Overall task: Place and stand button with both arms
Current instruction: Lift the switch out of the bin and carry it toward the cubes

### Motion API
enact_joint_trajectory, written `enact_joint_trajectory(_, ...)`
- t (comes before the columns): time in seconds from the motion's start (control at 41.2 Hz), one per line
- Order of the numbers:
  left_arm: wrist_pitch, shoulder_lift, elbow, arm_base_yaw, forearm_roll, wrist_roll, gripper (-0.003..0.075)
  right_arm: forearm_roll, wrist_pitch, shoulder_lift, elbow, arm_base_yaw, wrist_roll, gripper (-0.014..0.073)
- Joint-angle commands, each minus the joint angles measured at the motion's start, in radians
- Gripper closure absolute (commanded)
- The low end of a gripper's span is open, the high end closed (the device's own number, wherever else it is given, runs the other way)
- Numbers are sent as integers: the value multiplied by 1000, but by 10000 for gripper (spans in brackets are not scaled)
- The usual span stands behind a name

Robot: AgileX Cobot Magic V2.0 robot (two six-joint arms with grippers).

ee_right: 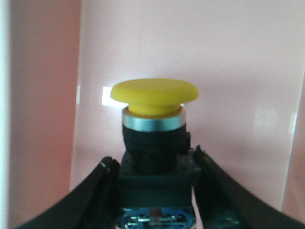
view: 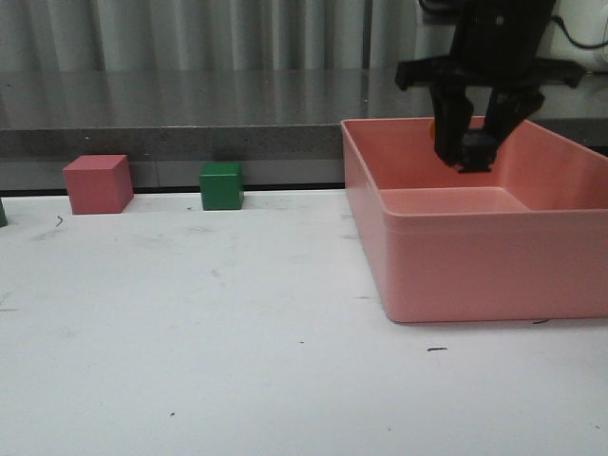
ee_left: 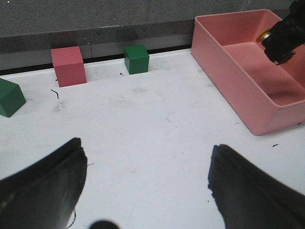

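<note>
Yellow-capped black push button (ee_right: 155, 143) clamped by its boxy base between the right black gripper's (view: 472, 157) jaws, above the pink plastic bin (view: 456, 256), left black gripper (ee_left: 147, 181) spread wide.

button (view: 472, 144) mostly hidden between right gripper's fingers (view: 450, 122); second green cube (view: 2, 213) cut by edge

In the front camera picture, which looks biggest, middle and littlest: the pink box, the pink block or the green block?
1. The pink box, by far the biggest.
2. The pink block.
3. The green block, a bit littler.
</note>
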Motion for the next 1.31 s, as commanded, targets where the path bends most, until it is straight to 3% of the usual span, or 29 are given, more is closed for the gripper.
enact_joint_trajectory(0.0, -72, 11, -29, -7, -10, -2, 209, -5, 19, -124, -31, 53, -15, 349)
enact_joint_trajectory(0.316, -72, 11, -29, -7, -10, -2, 209, -4, 89, -177, -31, 314, 28, 349)
enact_joint_trajectory(0.583, -72, 11, -29, -7, -10, -2, 209, -6, -3, -103, -34, 487, 175, 349)
enact_joint_trajectory(0.826, -72, 11, -29, -7, -10, -2, 209, -7, -13, 24, -67, 512, 340, 349)
enact_joint_trajectory(1.287, -72, 11, -29, -7, -10, -2, 209, -37, 106, 281, -359, 538, 527, 345)
